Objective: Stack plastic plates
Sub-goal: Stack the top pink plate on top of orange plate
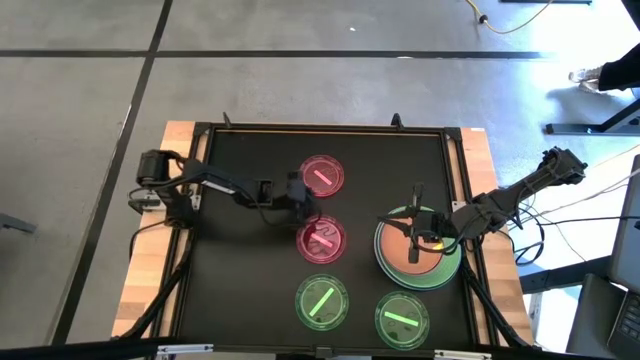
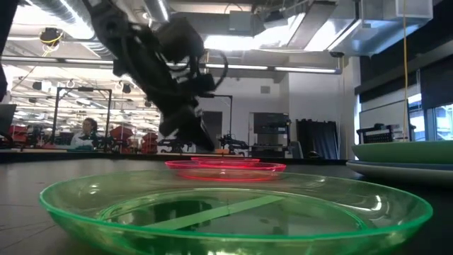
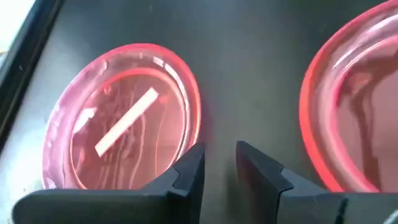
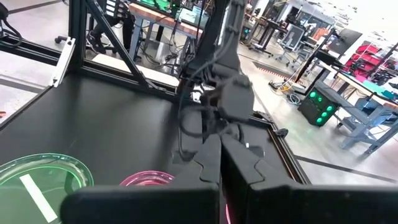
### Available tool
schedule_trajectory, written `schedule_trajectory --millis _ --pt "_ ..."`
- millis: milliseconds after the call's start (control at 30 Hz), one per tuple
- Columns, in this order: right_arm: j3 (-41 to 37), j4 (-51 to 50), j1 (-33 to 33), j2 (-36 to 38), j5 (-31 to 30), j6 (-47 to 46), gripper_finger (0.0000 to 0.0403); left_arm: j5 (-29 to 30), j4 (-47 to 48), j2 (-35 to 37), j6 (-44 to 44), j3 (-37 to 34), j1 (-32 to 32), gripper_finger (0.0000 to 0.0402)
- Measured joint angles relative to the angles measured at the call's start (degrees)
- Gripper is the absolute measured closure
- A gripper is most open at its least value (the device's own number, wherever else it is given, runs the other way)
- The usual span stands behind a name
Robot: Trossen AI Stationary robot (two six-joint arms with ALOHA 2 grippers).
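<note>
Plates lie scattered over the black tabletop (image 1: 240,200): two small translucent pink plastic plates with a pale centre stripe, the far pink plate (image 1: 322,175) and the near pink plate (image 1: 321,240), and two small translucent green plastic plates, the left green plate (image 1: 322,302) and the right green plate (image 1: 401,318). To the right stands the stack (image 1: 440,275), a flat round orange plastic plate (image 1: 412,258) resting on larger discs whose green rim shows around it.

The left gripper (image 3: 219,163) hangs low between the two pink plates, just beside both, its jaws nearly closed with a narrow gap and holding nothing. The right gripper (image 1: 415,240) sits over the orange plate; its jaws look pressed together in the right wrist view, with nothing seen between them.

Risk, as I judge it: the pink rims are thin and low, so jaws this narrowly set could ride over an edge, shove a plate across the slick surface, or tip it instead of gripping. With both pink plates so near, a misaimed descent might nudge the wrong one. A plate carried to the stack could also meet the right arm waiting there.
</note>
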State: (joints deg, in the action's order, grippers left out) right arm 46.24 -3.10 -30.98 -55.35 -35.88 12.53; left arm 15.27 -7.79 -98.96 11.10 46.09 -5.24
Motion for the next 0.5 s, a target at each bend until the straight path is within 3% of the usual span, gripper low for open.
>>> schedule_trajectory --millis 200,367,500 --pt "0.0 -0.01 0.01 0.0 0.0 0.81 0.04 -2.07 -6.76 -3.68 4.88 -0.01 -2.32 0.0317" --pt "0.0 -0.05 0.02 0.0 0.0 1.3 0.04 -5.78 -8.65 -5.7 5.99 -0.01 -4.05 0.0317" --pt "0.0 -0.03 0.02 0.0 0.0 1.34 0.04 -5.24 -8.89 -6.91 6.0 -0.01 -5.2 0.0317"
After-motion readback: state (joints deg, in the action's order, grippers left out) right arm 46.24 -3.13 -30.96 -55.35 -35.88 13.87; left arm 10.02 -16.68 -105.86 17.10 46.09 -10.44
